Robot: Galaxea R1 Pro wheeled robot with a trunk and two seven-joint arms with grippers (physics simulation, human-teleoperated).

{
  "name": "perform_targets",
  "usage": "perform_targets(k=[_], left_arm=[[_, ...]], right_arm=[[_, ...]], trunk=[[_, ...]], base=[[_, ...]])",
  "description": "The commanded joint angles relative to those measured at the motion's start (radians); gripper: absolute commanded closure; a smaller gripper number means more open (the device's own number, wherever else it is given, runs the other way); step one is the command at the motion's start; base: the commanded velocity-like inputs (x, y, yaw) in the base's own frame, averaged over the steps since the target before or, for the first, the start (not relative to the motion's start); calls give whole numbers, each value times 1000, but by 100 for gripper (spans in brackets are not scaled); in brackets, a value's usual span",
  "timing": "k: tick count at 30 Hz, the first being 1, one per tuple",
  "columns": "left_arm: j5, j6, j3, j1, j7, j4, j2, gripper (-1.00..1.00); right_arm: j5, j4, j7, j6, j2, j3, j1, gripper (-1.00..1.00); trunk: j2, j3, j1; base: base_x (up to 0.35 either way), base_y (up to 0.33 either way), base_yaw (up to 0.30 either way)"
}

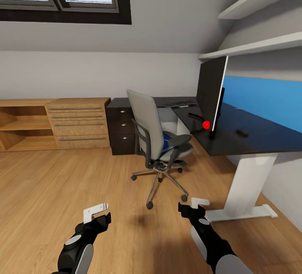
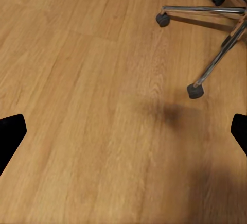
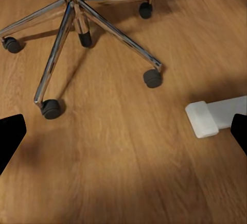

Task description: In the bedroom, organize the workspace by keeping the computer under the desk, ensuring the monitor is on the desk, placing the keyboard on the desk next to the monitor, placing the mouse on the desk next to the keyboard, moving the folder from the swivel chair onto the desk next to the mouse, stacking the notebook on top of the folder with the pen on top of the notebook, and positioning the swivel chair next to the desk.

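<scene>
Head view first: swivel chair (image 1: 157,135) sits just off the corner of the black worktop (image 1: 247,133), with the blue folder (image 1: 167,139) on its seat, so that move isn't done yet. Monitor (image 1: 212,93) is already standing on the worktop, seen nearly edge-on. Keyboard (image 1: 180,104) looks like it's lying on the far wing of the worktop, well apart from the monitor, and a small dark lump that I take for the mouse (image 1: 242,132) is on the near stretch. Can't pick out the computer, notebook or pen. Left claw (image 1: 98,214) and right claw (image 1: 193,207) both hang low over the wood floor (image 1: 63,181), holding nothing.

Left wrist view: fingers spread wide, bare floor between them, chair casters beyond.

Right wrist view: same story, jaws wide apart and empty, with the chair's star base ahead and the white foot of the worktop leg (image 3: 213,117) (nothing to grab there) off to one side.

My read: early days, most of the arranging is left.
</scene>
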Motion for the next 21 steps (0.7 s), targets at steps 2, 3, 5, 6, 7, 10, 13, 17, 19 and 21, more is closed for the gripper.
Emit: perform_targets(k=[2, 3, 5, 6, 7, 10, 13, 17, 19, 21], left_arm=[[10, 2, -2, -1, 10, -1, 0, -100], [10, 2, -2, -1, 10, -1, 0, -100], [10, 2, -2, -1, 10, -3, -1, -100], [10, 2, -3, -1, 10, -10, -1, -100], [10, 2, -3, -1, 10, -16, -1, -100], [10, 2, -3, -1, 10, -29, -1, -100], [10, 2, -4, -1, 10, -33, 0, -100], [10, 2, -3, -1, 9, -34, 0, -100], [10, 2, -2, -1, 9, -34, 1, -100], [10, 3, -3, -1, 7, -30, 1, -100]], right_arm=[[-5, -1, -1, -10, 1, -1, 0, -100], [-5, -1, -1, -17, 1, -1, 0, -100], [-5, -2, -2, -43, 1, 0, -1, -100], [-3, 0, -3, -66, 1, 0, -1, -100], [-2, 1, -4, -76, -2, -1, -1, -100], [-2, 5, -16, -86, -23, 0, -11, -100], [-1, 42, -30, -88, -36, 0, -79, -100], [-6, 176, -37, -96, -68, 0, -179, -100], [-8, 254, -38, -117, -82, 0, -218, -100], [-8, 310, -39, -176, -92, 0, -242, -100]], trunk=[[-15, -7, 8], [-22, -11, 11], [-36, -17, 19], [-43, -20, 23], [-50, -23, 27], [-71, -32, 38], [-92, -42, 50], [-92, -42, 50], [-92, -42, 50], [-92, -42, 50]], base=[[0, 0, 0], [0, 0, 0], [0, 0, 0], [0, 0, 0], [0, 0, 0], [0, 0, 0], [0, 0, 0], [0, 0, 0], [0, 0, 0], [0, 0, 0]])
